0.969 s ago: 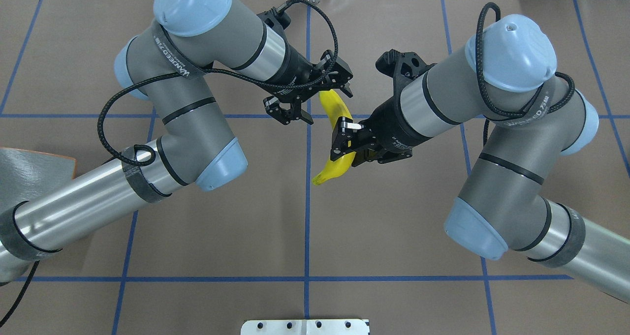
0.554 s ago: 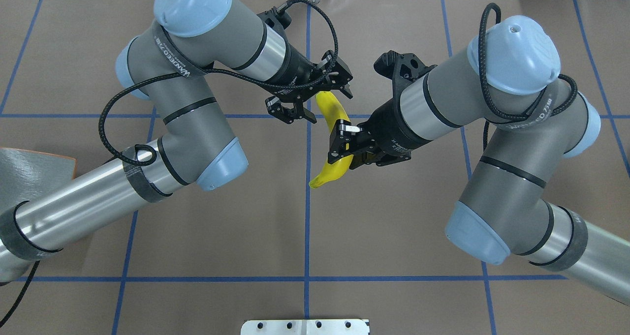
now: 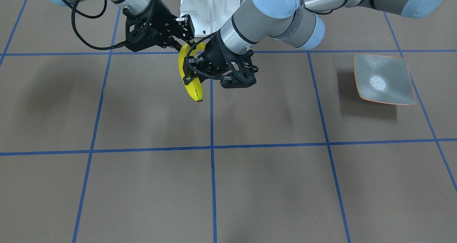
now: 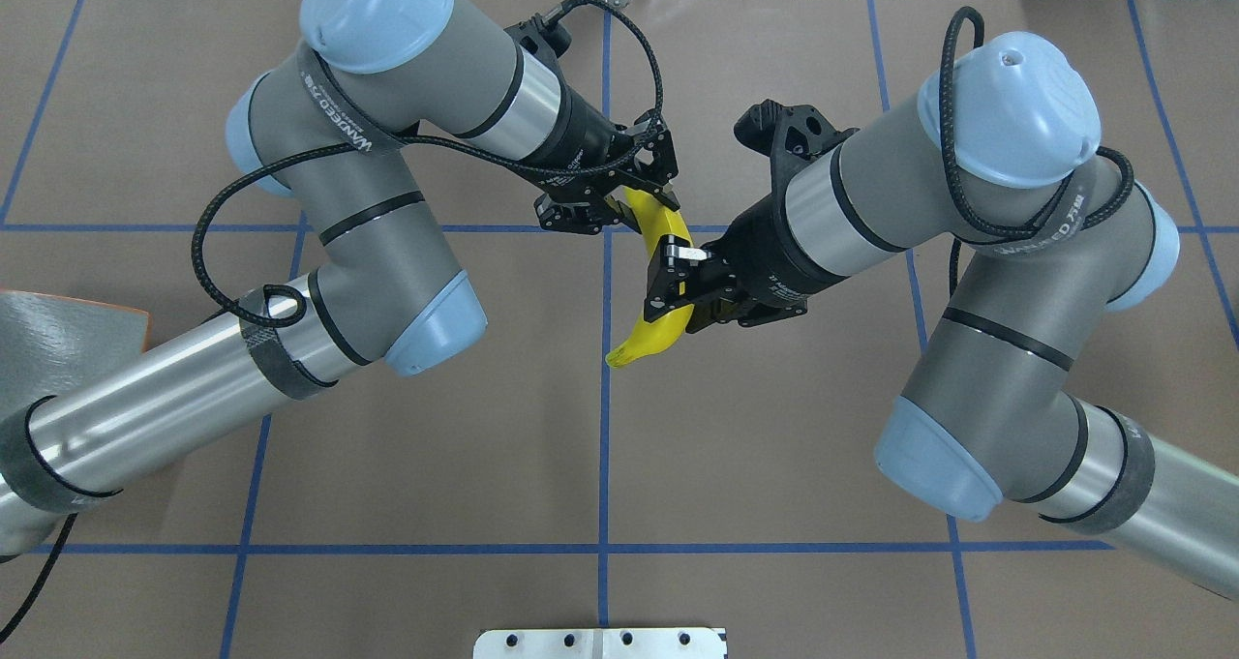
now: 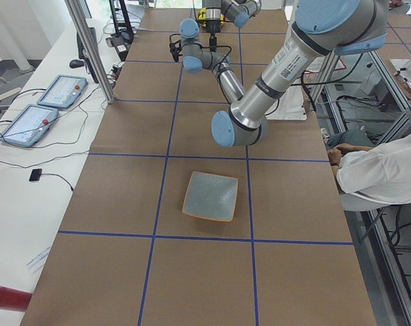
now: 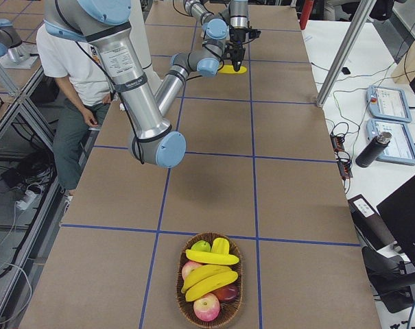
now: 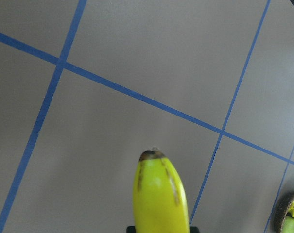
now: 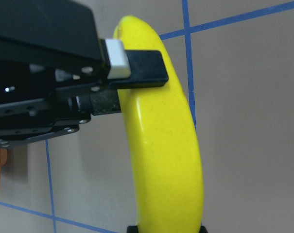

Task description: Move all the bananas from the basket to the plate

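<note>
Now one banana (image 4: pixel 660 328) hangs above the table's (image 4: pixel 774 446) centre, clamped by both arms: the left gripper (image 4: pixel 629 204) pinches its far end, the right gripper (image 4: pixel 673 277) its middle. In the overhead view the plate (image 4: pixel 68 335) sits at 9 o'clock, well apart. Other bananas (image 6: pixel 210 258) lie in the basket (image 6: pixel 181 288).

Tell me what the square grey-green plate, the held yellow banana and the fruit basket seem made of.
Square grey-green plate: probably glazed ceramic; a soft glare spot and orange-brown rim. Curved yellow banana: smooth and glossy, maybe plastic or real; the look leaves it open. Oval brown basket: seemingly woven wicker; ribbed, textured rim.
</note>
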`<control>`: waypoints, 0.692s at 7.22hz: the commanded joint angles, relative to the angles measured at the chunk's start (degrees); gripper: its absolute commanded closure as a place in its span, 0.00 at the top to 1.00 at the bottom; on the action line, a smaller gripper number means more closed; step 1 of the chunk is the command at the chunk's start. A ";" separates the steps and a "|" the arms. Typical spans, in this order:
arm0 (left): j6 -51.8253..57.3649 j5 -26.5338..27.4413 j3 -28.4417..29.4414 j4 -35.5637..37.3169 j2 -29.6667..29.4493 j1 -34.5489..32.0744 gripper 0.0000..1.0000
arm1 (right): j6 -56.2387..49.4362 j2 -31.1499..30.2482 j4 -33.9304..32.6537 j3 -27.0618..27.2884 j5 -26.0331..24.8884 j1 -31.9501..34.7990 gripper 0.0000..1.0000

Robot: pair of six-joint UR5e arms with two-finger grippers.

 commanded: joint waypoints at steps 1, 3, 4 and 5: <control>-0.13 -0.02 -0.32 -0.01 0.34 0.01 0.00 | 0.00 0.00 0.10 -0.05 -0.06 0.02 0.00; -0.31 -0.02 -0.50 -0.01 0.43 0.01 0.00 | 1.39 -0.09 0.10 0.04 -0.24 0.11 1.00; -0.31 -0.02 -0.76 -0.01 0.61 -0.08 0.00 | 1.41 -0.09 0.10 0.13 -0.15 0.28 1.00; -0.22 -0.10 -1.98 -0.01 1.83 -0.08 0.00 | 1.41 -0.09 0.19 0.39 -0.07 0.72 1.00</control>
